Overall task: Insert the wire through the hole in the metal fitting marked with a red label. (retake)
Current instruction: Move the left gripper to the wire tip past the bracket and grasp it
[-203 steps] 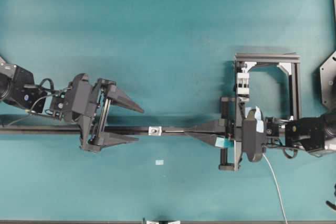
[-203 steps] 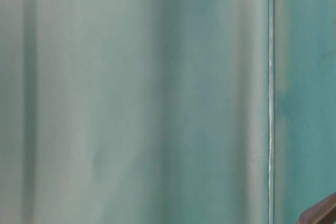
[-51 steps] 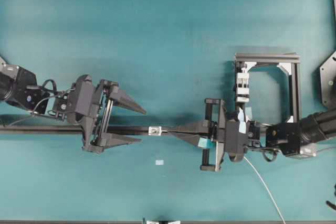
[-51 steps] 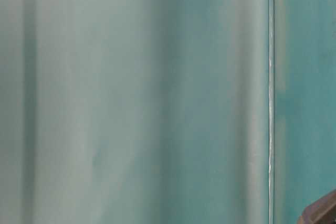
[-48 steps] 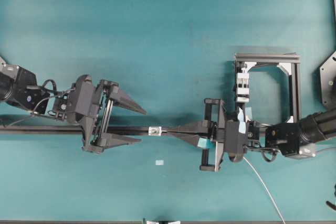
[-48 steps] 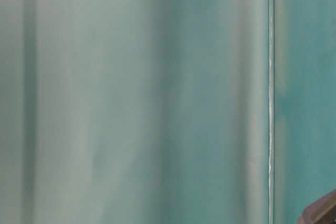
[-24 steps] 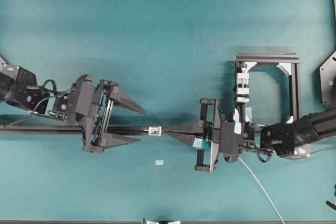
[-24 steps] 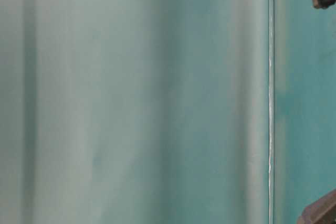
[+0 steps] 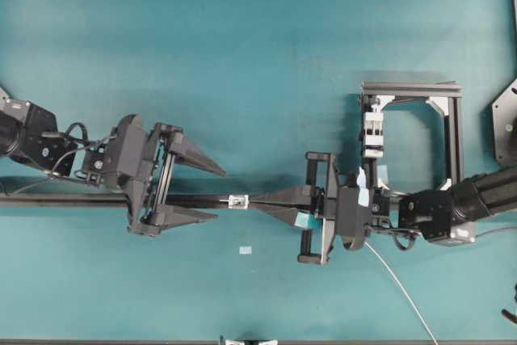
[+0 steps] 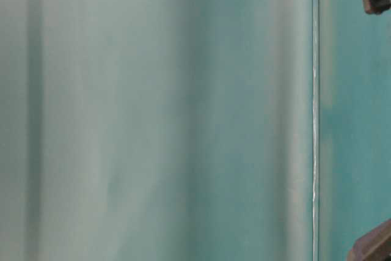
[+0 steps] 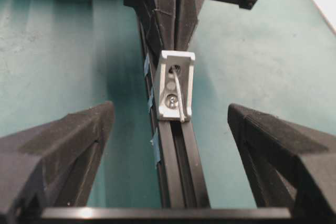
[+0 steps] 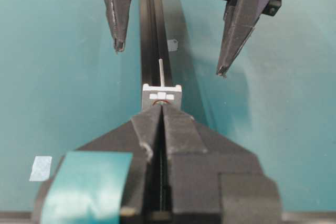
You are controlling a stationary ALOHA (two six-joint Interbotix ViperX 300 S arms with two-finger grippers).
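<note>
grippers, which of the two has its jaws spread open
The left gripper: its two fingers stand wide apart, straddling the black rail with nothing held. The right gripper is pressed shut, its tips at the metal fitting.

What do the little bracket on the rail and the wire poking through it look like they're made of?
The metal fitting looks like pale, matte cast or painted metal, with a shiny screw head. The wire looks plastic-coated and flexible, off-white and matte. The rail seems black anodised aluminium.

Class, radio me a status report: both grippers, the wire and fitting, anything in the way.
Left gripper open, straddling the rail. Right gripper shut on the wire. Wire tip through the metal fitting. Nothing blocking.
</note>
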